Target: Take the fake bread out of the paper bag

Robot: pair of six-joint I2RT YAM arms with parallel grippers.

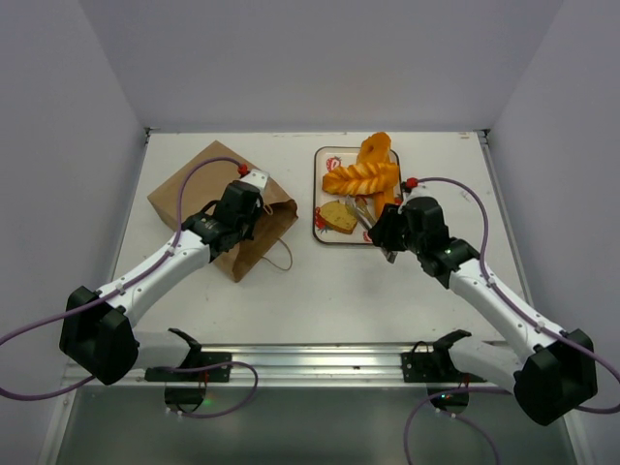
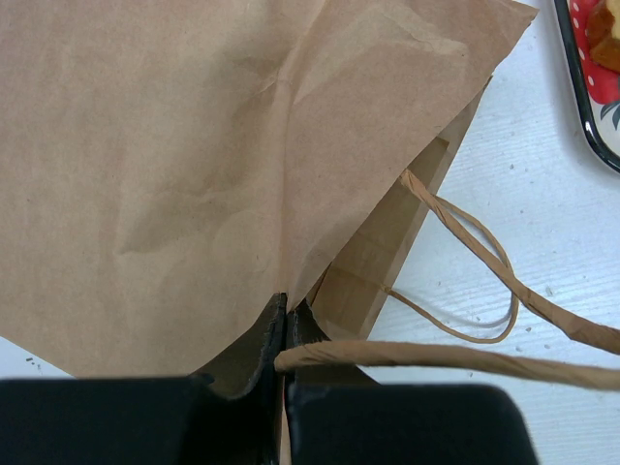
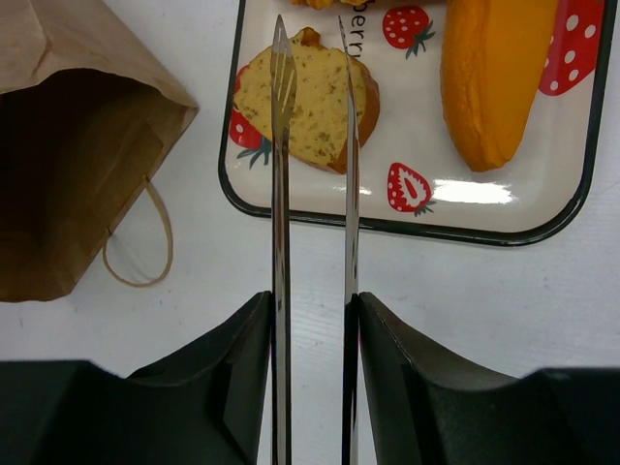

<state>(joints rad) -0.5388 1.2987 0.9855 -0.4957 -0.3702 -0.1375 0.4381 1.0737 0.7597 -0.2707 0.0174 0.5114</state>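
Right gripper (image 3: 312, 308) sits just short of the tray (image 3: 417, 232), clamped on a pair of metal tongs (image 3: 280, 194) that point straight ahead over the rim. The tongs' two arms stand a little apart, tips above the pale slice (image 3: 315, 114); whether they touch it I cannot tell. The bread is all out here on the tray: the slice, a long orange loaf (image 3: 494, 77) to its right, and the braided loaf (image 1: 360, 177) lying crosswise beyond them.

Now the key line-up. The paper bag (image 1: 189, 189) lies flat on the table, well to the left of the tongs, its long axis running on a diagonal, mouth (image 3: 68, 165) facing the tray side. From the right wrist the inside is just dark; I can see no loaf in there, though the depth is hidden. So any further reach, I judge, means swinging the tongs left and into that mouth, and the right arm is the one carrying the tool.

Left gripper (image 2: 283, 334) is right at the bag, fingers pinched fully together on the paper's upper edge near the mouth, a twisted handle (image 2: 465, 242) looping beside it.
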